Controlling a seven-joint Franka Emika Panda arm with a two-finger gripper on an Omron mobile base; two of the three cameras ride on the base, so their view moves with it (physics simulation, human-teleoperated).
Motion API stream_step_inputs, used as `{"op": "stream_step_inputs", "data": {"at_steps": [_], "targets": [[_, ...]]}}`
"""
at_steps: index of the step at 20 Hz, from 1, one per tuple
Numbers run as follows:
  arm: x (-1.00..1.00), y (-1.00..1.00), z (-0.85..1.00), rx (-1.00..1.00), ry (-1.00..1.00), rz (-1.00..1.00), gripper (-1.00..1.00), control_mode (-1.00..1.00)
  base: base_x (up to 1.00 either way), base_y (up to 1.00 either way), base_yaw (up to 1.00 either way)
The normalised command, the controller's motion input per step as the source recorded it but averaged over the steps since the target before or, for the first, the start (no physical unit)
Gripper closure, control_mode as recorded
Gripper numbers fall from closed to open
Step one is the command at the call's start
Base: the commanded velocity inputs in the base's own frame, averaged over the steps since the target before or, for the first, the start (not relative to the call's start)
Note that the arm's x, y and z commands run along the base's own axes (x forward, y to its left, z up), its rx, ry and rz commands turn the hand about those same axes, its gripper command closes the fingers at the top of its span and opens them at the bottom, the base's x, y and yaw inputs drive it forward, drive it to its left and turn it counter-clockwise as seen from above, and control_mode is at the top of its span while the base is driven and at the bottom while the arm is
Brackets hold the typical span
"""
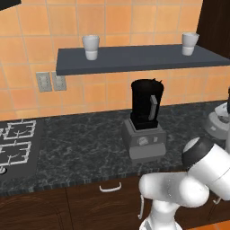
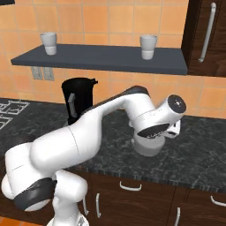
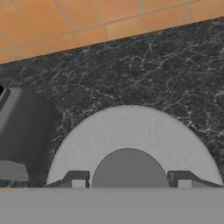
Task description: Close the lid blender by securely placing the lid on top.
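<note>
The blender (image 1: 144, 104) stands on the counter, a tall black jar with a grey handle on a boxy grey base (image 1: 143, 140); its top is uncovered. It also shows behind the arm (image 2: 78, 100). To its right the round light-grey lid (image 3: 131, 131) lies low on the dark counter (image 2: 148, 150), partly visible at the frame edge (image 1: 214, 126). My gripper (image 3: 130, 180) points down onto it, and its fingertips (image 3: 78, 179) sit open on both sides of the lid's raised central knob (image 3: 129, 168). The gripper is open around that knob.
A dark wall shelf (image 1: 134, 58) carries two white cups (image 1: 90, 46) (image 1: 189, 43) above the blender. A stovetop (image 1: 15, 141) lies at the counter's left. The blender's grey base (image 3: 22, 131) is close beside the lid. A dark tall cabinet (image 2: 207, 35) stands at the right.
</note>
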Motion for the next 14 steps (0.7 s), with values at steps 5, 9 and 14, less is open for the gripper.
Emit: {"op": "stream_step_inputs", "data": {"at_steps": [5,9,14], "targets": [[-0.24,0.56,0.98,-0.07,-0.32,0.07,1.0,-1.0,0.0,0.0,0.0],[-0.09,0.47,1.0,-0.08,-0.2,0.05,1.0,-1.0,0.0,0.0,0.0],[0.0,0.35,0.99,-0.02,-0.07,0.01,1.0,-1.0,0.0,0.0,0.0]]}}
